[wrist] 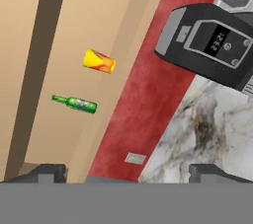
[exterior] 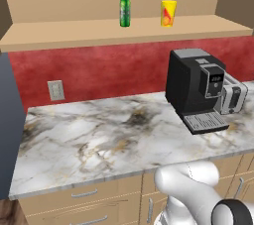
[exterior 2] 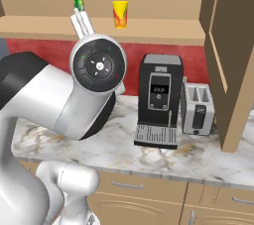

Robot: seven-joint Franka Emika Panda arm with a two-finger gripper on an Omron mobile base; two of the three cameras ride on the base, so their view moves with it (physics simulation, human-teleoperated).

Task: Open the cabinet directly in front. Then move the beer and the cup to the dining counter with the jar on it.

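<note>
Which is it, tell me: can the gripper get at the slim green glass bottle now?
Probably yes: the cabinet door is swung open and the slim green glass bottle stands exposed on the shelf, apart from the yellow cup.

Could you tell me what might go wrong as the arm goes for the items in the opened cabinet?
1. The beer is tall and slim, so a glancing touch from the hand could tip it off the shelf.
2. The cup stands close beside it and could get knocked.
3. The open cabinet door and coffee machine crowd the arm's path.

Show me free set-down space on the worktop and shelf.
Worktop: bare from its left end to the coffee machine. Crowded right, where the toaster stands beside the machine. Shelf: free left of the beer; narrower gap between it and the cup.
</note>
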